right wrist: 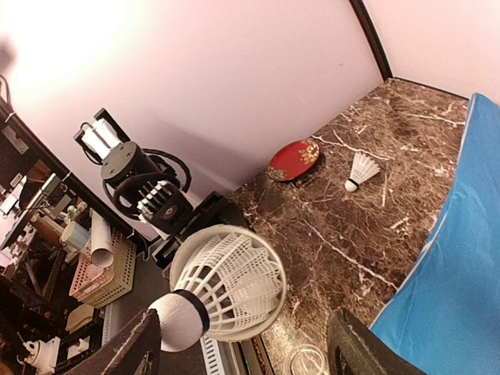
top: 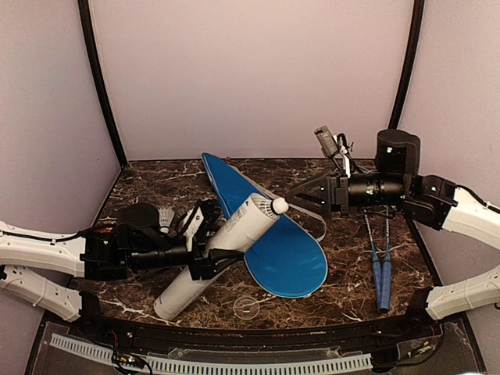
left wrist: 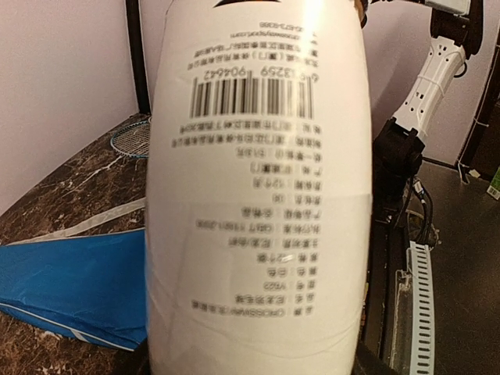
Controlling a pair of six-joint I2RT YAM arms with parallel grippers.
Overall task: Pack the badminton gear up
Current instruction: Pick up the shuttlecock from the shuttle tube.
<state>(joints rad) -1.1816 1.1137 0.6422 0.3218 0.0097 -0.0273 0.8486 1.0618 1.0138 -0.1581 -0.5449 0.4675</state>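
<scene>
My left gripper [top: 209,248] is shut on the long white tube [top: 223,246] and holds it tilted, open end up and to the right. The tube fills the left wrist view [left wrist: 258,195]. A white shuttlecock [top: 277,207] sits in the tube's mouth, cork end out [right wrist: 223,293]. My right gripper [top: 301,199] is open just right of it, with its fingertips just short of the shuttlecock [right wrist: 250,351]. The blue cover [top: 289,250] lies under the tube. Two rackets with blue handles [top: 380,273] lie at the right. Another shuttlecock [top: 166,219] lies on the table at the left [right wrist: 361,169].
A small red oval patterned dish [right wrist: 294,158] lies near the loose shuttlecock at the far left [top: 139,215]. A clear round lid [top: 245,306] lies near the front edge. The cover's grey strap [top: 316,223] trails beside my right gripper. Walls close in the table on three sides.
</scene>
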